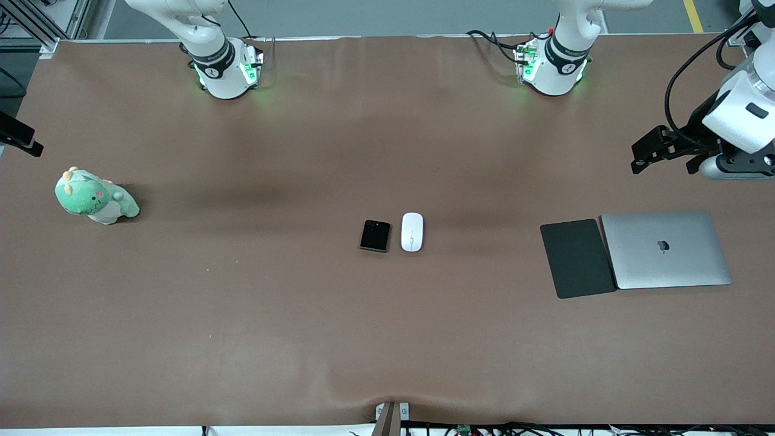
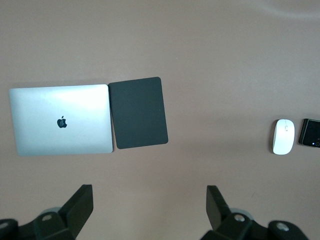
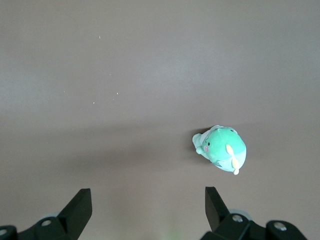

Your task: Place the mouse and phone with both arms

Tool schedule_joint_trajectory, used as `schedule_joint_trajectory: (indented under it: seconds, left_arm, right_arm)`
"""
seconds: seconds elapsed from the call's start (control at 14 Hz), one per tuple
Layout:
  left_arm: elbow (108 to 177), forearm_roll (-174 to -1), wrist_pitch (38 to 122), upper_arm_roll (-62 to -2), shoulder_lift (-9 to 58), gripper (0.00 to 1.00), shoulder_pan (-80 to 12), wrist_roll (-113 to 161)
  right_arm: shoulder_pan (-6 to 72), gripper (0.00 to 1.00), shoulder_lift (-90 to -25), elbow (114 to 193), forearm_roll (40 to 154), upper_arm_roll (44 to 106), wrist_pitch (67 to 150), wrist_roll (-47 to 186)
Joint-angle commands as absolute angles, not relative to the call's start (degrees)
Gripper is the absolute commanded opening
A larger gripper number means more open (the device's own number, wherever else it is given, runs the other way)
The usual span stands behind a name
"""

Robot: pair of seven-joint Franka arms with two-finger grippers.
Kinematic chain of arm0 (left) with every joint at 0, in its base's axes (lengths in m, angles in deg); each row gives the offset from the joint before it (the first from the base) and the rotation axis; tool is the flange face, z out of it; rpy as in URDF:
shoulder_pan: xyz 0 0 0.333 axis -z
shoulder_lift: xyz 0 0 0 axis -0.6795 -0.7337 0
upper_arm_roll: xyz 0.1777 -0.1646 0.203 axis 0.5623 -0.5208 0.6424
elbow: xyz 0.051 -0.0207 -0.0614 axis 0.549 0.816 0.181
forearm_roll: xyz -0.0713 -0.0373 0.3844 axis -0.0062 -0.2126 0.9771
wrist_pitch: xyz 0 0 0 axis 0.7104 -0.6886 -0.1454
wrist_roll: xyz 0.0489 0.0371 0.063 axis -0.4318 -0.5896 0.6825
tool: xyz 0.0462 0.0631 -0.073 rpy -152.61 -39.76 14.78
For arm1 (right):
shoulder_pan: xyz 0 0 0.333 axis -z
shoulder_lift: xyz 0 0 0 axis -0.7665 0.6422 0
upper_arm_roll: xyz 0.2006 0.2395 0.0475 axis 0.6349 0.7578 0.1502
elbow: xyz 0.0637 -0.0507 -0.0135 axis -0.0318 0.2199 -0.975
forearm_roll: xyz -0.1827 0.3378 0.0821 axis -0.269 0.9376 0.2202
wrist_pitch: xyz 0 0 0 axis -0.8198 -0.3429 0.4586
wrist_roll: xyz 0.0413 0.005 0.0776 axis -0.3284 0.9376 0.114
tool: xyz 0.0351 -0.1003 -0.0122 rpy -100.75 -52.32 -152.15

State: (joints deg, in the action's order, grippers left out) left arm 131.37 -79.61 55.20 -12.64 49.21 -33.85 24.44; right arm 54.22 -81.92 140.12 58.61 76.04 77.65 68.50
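Observation:
The white oval mouse [image 1: 412,231] lies near the middle of the brown table, and the small black glossy phone [image 1: 375,235] lies close beside it, toward the right arm's end. Both also show in the left wrist view, the mouse [image 2: 283,136] and the phone [image 2: 311,133] at the picture's edge. My left gripper [image 1: 651,152] is up in the air over the left arm's end of the table, open and empty [image 2: 150,210]. My right gripper [image 3: 148,210] is open and empty, high over the right arm's end, and only a black part of it [image 1: 18,136] shows in the front view.
A matte black flat pad [image 1: 577,258] lies beside a closed silver laptop [image 1: 666,249] at the left arm's end; both show in the left wrist view, pad [image 2: 138,112] and laptop [image 2: 60,119]. A green plush dinosaur [image 1: 97,197] sits at the right arm's end [image 3: 221,148].

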Motion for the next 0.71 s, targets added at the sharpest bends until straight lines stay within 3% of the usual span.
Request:
schedule_joint_trajectory:
  seconds: [0.0, 0.36, 0.64]
  left_arm:
    - [132.3, -80.7, 56.5, -12.7, 50.0, 1.0, -34.2, 22.9]
    - [132.5, -80.9, 57.0, -13.1, 47.9, 1.0, -32.4, 23.2]
    - [135.2, -80.8, 62.0, -16.2, 45.7, 1.0, -31.8, 25.5]
  right_arm:
    - [55.7, 1.0, -82.2, 139.0, 59.1, 76.5, 76.9, 68.1]
    - [55.7, 1.0, -82.2, 139.0, 59.1, 76.5, 76.9, 68.1]
    - [55.7, 1.0, -82.2, 138.9, 59.1, 76.5, 76.9, 68.1]
